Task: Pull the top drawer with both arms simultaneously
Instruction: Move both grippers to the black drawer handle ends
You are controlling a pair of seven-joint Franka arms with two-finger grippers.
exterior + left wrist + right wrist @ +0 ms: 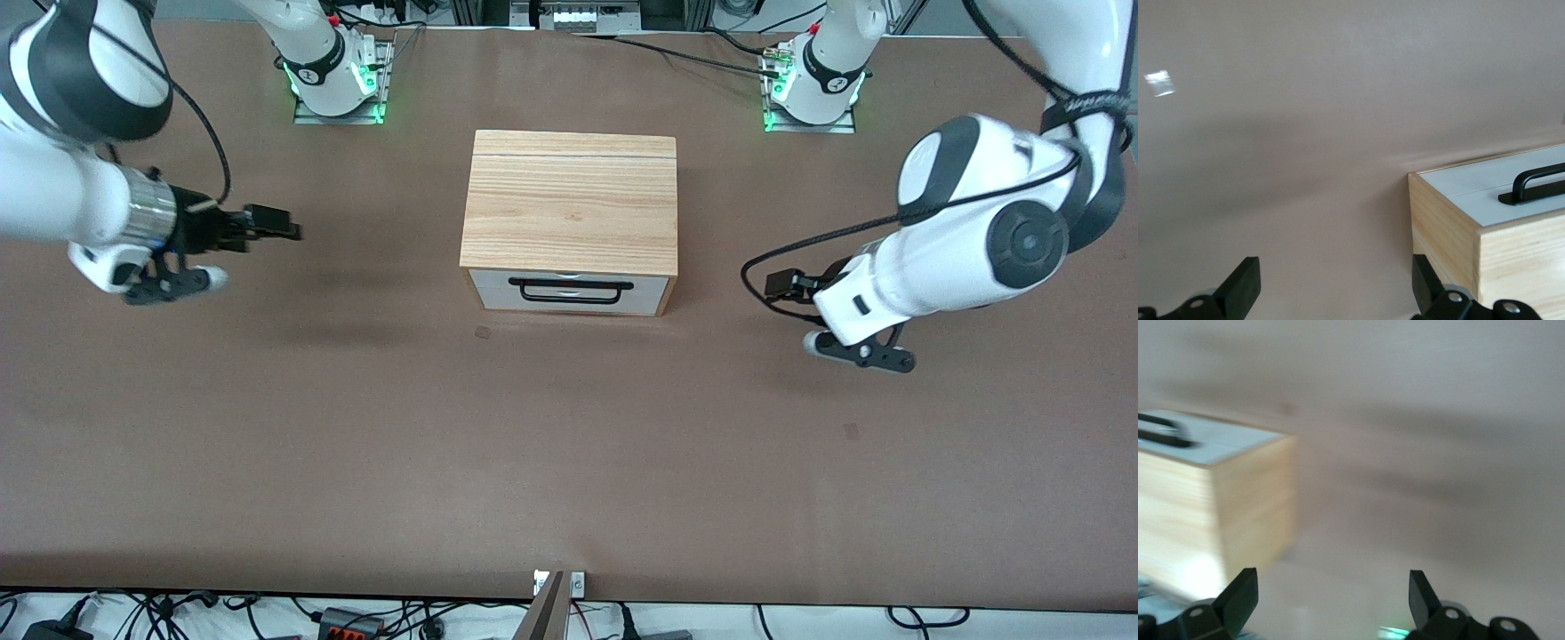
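The top drawer has a white front and a thin black wire handle. It sits shut in the oak-grain cabinet at the middle of the table. My left gripper is open and empty, high over the table beside the cabinet toward the left arm's end. Its wrist view shows the white front, the handle and the open gripper. My right gripper is open and empty over the table toward the right arm's end, well apart from the cabinet. Its wrist view shows the front, the handle and the gripper.
The brown table is bare around the cabinet. The arm bases with green lights stand along the edge farthest from the front camera. Cables run below the nearest edge.
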